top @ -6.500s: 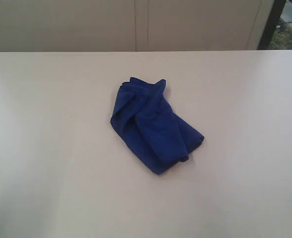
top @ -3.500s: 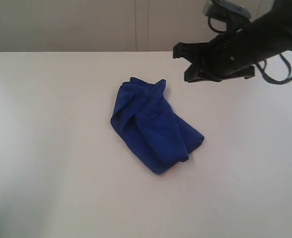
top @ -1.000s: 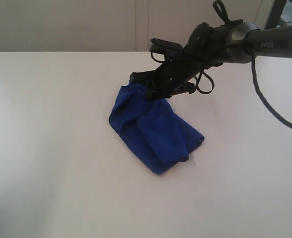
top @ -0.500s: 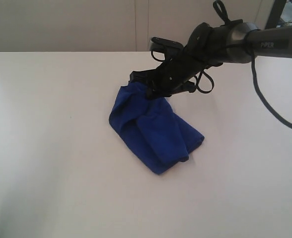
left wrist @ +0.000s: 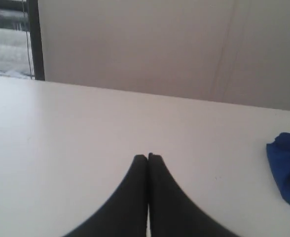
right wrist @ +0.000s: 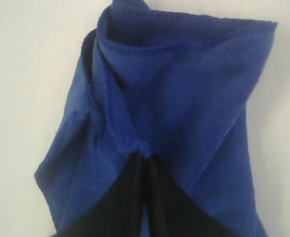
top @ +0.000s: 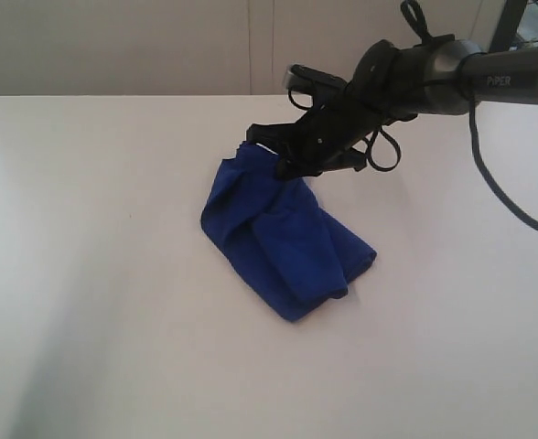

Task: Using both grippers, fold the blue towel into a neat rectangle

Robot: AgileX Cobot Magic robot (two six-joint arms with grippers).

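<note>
Exterior view: right pincer (top: 267,154) clenched on the upper edge of the blue towel (top: 287,247), crumpled at centre frame on the desk (top: 86,274), long axis from upper left to lower right. Left pincer (left wrist: 148,157) clenched on nothing, well apart, right one nearer.

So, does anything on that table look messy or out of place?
The blue towel stands out: it lies crumpled in a skewed, uneven heap on the table, no neat rectangle. The right arm's fingers are pinched shut on a fold at one end. Nothing looks spilled or damaged.
</note>
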